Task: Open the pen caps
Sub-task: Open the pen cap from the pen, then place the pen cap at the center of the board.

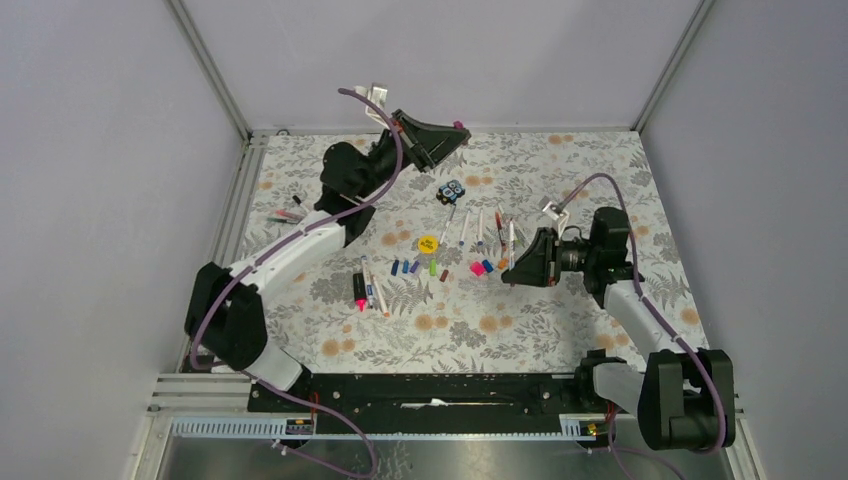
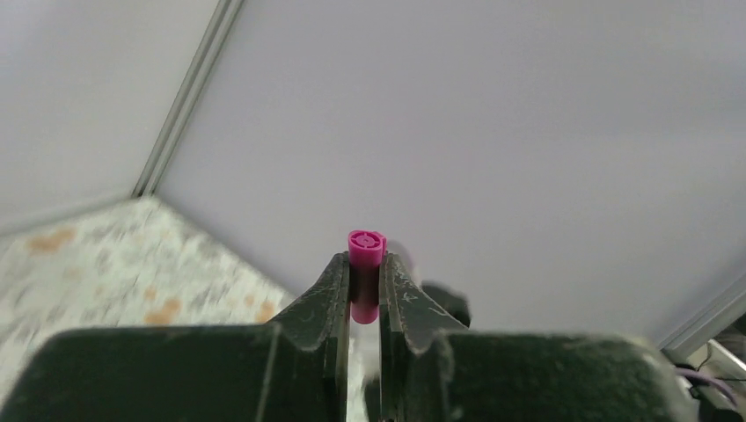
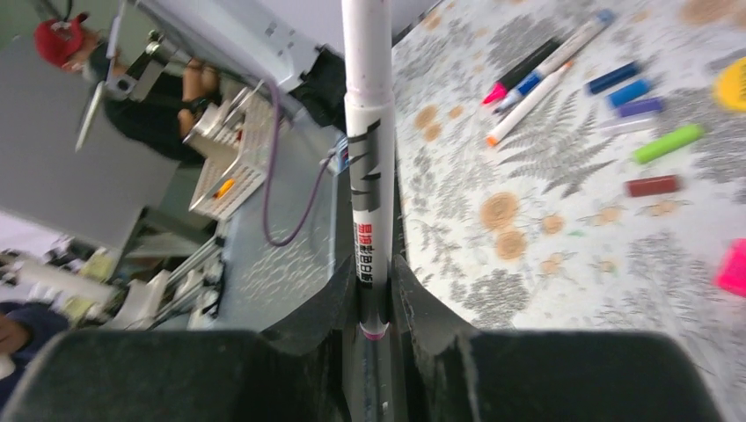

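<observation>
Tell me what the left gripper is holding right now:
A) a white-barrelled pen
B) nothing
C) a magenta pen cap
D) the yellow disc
C: the left wrist view shows the left gripper shut on a magenta pen cap that sticks up between its fingers, while the white-barrelled pen sits in the right gripper.

The left hand (image 1: 454, 131), up near the back wall, pinches a magenta cap (image 1: 460, 124).
</observation>
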### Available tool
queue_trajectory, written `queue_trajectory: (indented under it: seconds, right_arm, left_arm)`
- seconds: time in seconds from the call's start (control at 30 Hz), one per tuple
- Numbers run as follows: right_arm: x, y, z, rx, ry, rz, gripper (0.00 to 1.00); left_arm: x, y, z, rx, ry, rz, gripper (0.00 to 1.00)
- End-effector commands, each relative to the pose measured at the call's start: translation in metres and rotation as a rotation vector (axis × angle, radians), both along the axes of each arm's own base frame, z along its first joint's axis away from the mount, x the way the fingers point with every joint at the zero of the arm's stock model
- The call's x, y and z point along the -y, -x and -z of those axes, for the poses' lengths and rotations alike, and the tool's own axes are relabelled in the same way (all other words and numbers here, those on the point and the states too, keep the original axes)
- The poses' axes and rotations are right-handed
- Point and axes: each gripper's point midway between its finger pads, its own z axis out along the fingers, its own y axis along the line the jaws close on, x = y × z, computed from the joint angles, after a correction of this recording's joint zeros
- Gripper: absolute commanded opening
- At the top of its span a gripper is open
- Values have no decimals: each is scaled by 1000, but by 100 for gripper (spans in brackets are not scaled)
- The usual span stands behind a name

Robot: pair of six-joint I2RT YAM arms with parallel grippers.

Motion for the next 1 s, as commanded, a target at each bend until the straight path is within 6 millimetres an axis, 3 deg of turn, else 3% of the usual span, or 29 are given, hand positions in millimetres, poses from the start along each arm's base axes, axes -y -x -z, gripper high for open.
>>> queue_trajectory:
  seconds: [0.0, 0.17, 0.27, 0.37, 0.67, 0.8, 0.97]
  right_arm:
    - [24, -23, -4, 125, 7, 132, 0]
    - [59, -55, 2, 177, 60, 338, 0]
    - [76, -66, 21, 193, 199, 446, 0]
    - [94, -79, 42, 223, 360, 532, 0]
    - [112, -88, 60, 220, 462, 600, 0]
    - [115, -90, 63, 212, 471, 605, 0]
    - [117, -91, 66, 202, 480, 609, 0]
  left_arm:
    - [-31, 21, 15, -44, -88, -101, 0]
    - [-51, 38, 92, -226, -280, -154, 0]
    - [-61, 49, 146, -347, -395, -168, 0]
    - [-64, 60, 188, -436, -458, -162, 0]
    - [-36, 81, 264, -540, -631, -181, 0]
    - [-26, 79, 292, -578, -717, -239, 0]
    - [-15, 74, 341, -675, -906, -272, 0]
